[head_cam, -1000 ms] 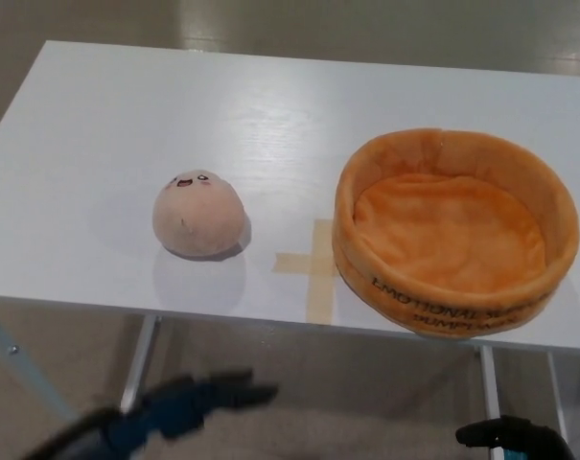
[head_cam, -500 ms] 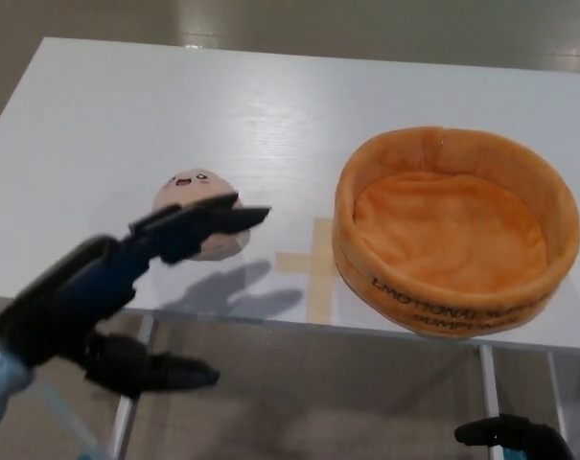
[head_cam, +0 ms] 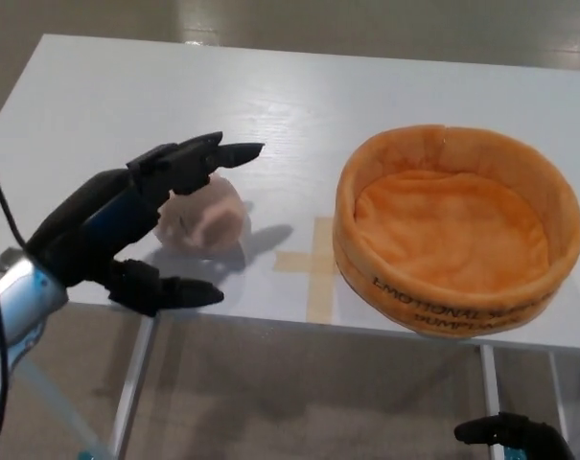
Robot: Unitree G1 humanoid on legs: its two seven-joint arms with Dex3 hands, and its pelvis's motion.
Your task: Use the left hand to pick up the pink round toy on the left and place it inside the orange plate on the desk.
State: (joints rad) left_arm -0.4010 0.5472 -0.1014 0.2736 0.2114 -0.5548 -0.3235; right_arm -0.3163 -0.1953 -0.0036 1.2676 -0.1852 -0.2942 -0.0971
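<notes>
The pink round toy (head_cam: 208, 218) sits on the white desk (head_cam: 270, 105), left of the centre, partly hidden behind my left hand. My left hand (head_cam: 136, 225) is open and hovers over it, two fingers (head_cam: 208, 155) stretched above the toy's top and the thumb (head_cam: 170, 292) spread out below, over the desk's front edge. No contact with the toy shows. The orange plush plate (head_cam: 457, 225) stands empty on the right side of the desk. Only the tip of my right hand (head_cam: 505, 436) shows at the bottom right, below the desk.
A tan tape cross (head_cam: 313, 264) is stuck on the desk between toy and plate. Metal desk legs (head_cam: 131, 383) and the floor show below the front edge.
My left hand has risen from below the desk edge and moved forward over the toy, fingers spread. Toy, plate and right hand have stayed put.
</notes>
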